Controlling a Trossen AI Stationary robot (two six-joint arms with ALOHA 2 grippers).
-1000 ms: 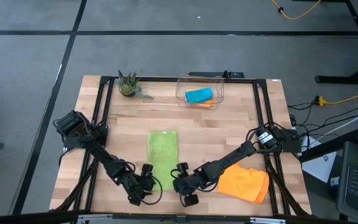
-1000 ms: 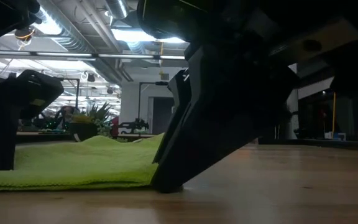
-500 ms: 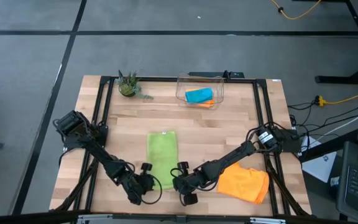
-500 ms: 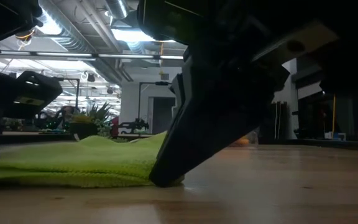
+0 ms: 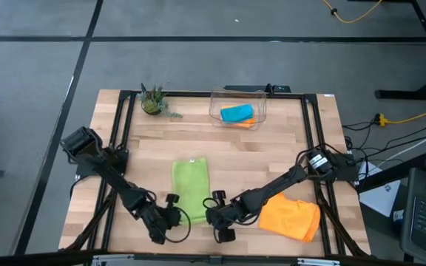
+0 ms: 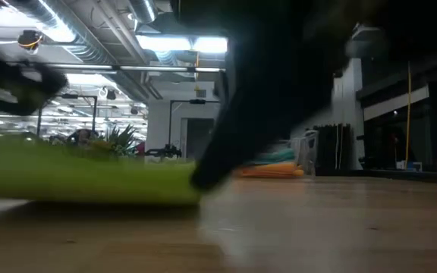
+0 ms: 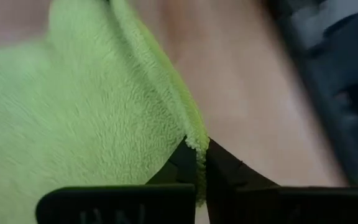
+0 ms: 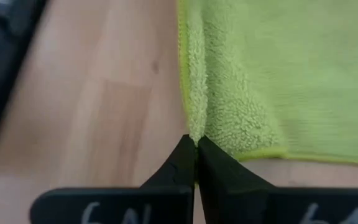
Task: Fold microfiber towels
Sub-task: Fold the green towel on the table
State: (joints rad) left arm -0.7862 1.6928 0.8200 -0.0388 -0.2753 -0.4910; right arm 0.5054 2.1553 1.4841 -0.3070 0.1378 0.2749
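Left gripper [image 7: 196, 163]: jaws pressed together, pinching the near corner hem of the lime green towel [image 5: 190, 191]. Right gripper [image 8: 196, 154]: jaws likewise pinching the towel's other near corner. Both wrist views show a looped, fuzzy pile and a thicker rolled edge caught between dark, smooth wedge-shaped fingers; the high view cannot resolve this contact. From above, the towel is a narrow rectangle on the pale wood-plank desk [image 5: 287, 148], near its front edge, between the two grippers. The low view shows the towel as a blurred green band above the desk, with the arm only a dark smear. An orange towel [image 5: 291, 217] lies crumpled just beside the right arm. A teal towel [image 5: 236, 113] and another orange one sit in the clear bin [image 5: 238, 106] at the back, the orange mostly hidden.
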